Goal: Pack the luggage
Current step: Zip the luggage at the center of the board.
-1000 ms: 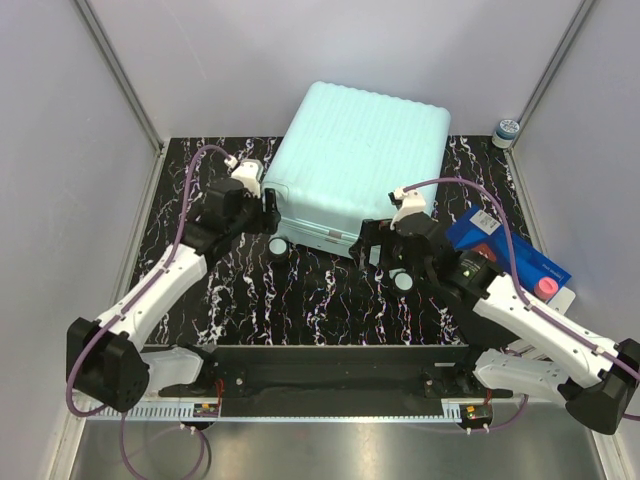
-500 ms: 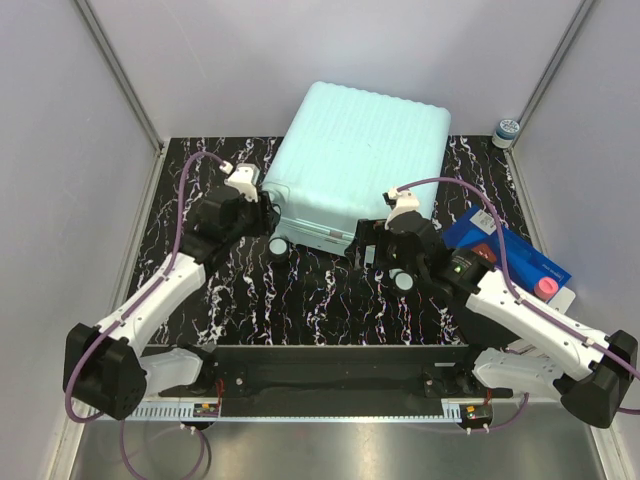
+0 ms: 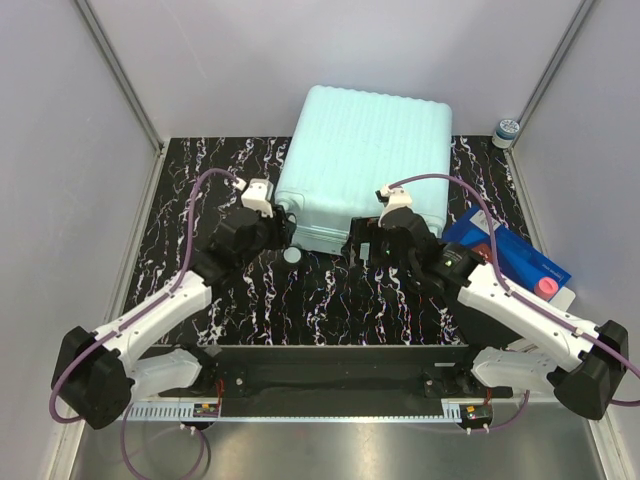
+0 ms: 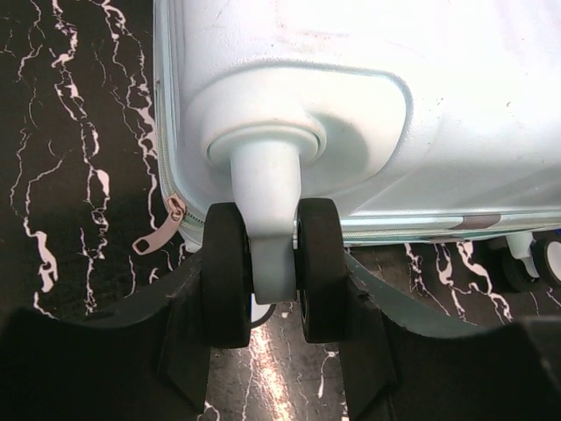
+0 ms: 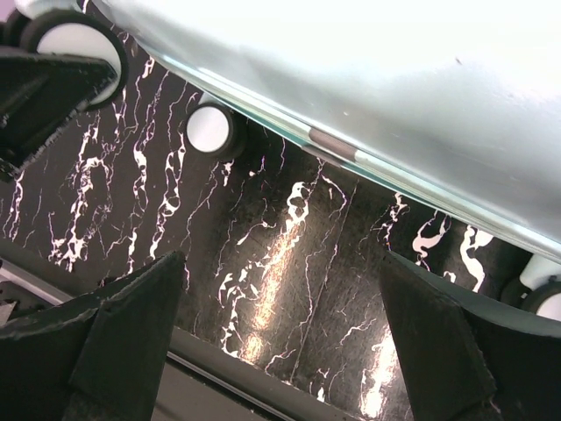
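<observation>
The luggage [image 3: 365,150] is a mint-green ribbed suitcase lying closed and flat at the back of the table. In the left wrist view its corner caster [image 4: 272,263], twin black wheels on a pale fork, sits between the fingers of my left gripper [image 4: 273,303], which is shut on it from both sides. The same gripper [image 3: 281,234] shows from above at the suitcase's near left corner. My right gripper [image 3: 362,245] hovers at the near edge, right of centre. Its jaws [image 5: 280,338] stand wide open over bare table, with the shell [image 5: 394,70] above them.
A flat blue box [image 3: 512,256] with a pink disc on it lies at the right. A small jar [image 3: 507,130] stands in the back right corner. A zipper pull [image 4: 162,230] hangs beside the held caster. Grey walls enclose the black marbled table [image 3: 200,180].
My left gripper has moved right and narrowed onto the caster. The suitcase's near left corner has swung right, so it lies squarer. The right arm has edged left along the near edge.
</observation>
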Robot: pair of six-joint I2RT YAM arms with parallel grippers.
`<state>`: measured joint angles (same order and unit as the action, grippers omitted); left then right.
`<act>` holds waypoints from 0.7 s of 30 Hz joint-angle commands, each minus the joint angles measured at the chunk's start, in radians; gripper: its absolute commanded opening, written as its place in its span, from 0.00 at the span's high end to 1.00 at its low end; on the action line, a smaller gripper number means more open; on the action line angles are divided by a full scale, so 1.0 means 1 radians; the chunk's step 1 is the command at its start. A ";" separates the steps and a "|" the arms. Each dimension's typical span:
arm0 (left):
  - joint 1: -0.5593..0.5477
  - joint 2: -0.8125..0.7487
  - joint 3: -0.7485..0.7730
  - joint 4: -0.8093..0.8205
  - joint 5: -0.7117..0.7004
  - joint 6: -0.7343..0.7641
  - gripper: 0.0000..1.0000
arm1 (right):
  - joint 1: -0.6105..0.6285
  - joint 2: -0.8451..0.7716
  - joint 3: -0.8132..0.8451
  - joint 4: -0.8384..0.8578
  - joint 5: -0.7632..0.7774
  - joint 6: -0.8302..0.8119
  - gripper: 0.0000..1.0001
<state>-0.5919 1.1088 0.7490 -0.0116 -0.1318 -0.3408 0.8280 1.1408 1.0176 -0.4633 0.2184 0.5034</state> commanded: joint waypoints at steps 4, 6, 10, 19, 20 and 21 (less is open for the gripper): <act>-0.141 0.020 0.007 0.082 0.170 -0.012 1.00 | -0.003 -0.006 0.044 0.029 -0.024 0.015 0.03; -0.170 0.029 0.023 0.085 0.161 -0.012 1.00 | -0.003 -0.001 0.049 0.032 -0.021 0.020 0.03; -0.198 0.022 0.020 0.085 0.153 -0.023 1.00 | -0.004 -0.001 0.055 0.038 -0.028 0.035 0.02; -0.136 -0.138 -0.005 -0.053 -0.043 -0.030 0.13 | 0.005 0.057 0.104 0.077 -0.085 0.055 0.03; -0.114 -0.157 -0.017 -0.065 -0.034 -0.036 0.04 | 0.020 0.072 0.119 0.078 -0.080 0.055 0.03; -0.091 -0.197 -0.026 -0.068 -0.028 -0.044 0.01 | 0.032 0.080 0.130 0.083 -0.064 0.057 0.03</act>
<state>-0.7380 1.0317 0.7364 -0.0814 -0.2199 -0.3706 0.8314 1.1919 1.0687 -0.4347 0.1631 0.5476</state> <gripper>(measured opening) 0.915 0.971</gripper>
